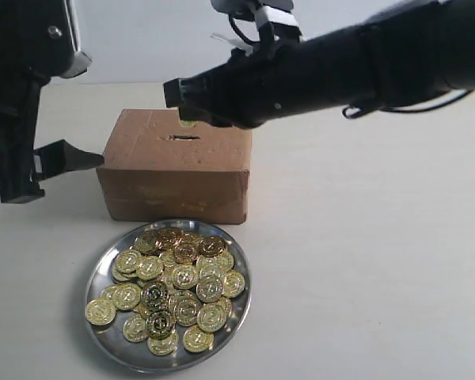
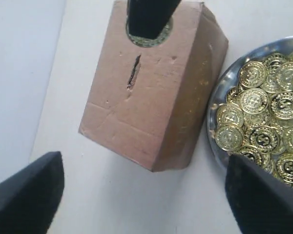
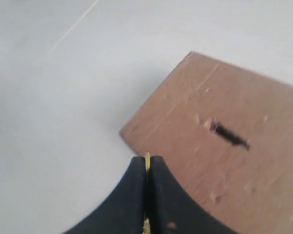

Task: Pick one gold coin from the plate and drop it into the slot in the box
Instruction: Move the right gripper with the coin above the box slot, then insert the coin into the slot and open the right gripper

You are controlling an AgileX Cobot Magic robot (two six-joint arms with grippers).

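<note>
Right wrist view: right hand (image 3: 147, 165) clenched on an edge-on gold coin (image 3: 147, 157) over the box (image 3: 263, 195). The slot (image 3: 228, 134) lies near, not beneath, its long axis apparently skewed to the coin.

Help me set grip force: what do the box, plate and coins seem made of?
Box: brown cardboard, matte, with scuffs and a ragged slit. Plate: likely polished steel, mirror-bright rim. Coins: glossy embossed gold finish; metal or plated plastic, unclear.
</note>
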